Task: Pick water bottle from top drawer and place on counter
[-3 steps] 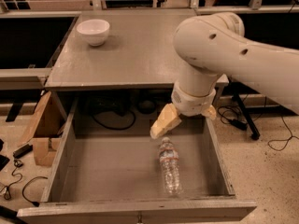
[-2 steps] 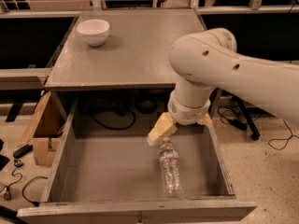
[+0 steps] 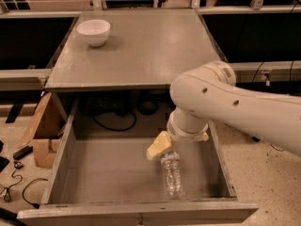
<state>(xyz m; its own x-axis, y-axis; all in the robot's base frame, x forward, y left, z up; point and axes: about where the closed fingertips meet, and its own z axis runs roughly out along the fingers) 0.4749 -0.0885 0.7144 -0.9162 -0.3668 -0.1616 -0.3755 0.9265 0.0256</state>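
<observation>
My claw [image 3: 179,145] hangs spread inside the open top drawer [image 3: 61,173], just above the capped far end of the water bottle [image 3: 172,175]. The bottle lies on its side on the drawer floor, right of centre. A white bowl [image 3: 93,31] sits on the table [image 3: 150,51], far left.

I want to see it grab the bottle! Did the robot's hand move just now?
Yes. The hand moved down into the top drawer, closer to the water bottle, which stayed put.
</observation>
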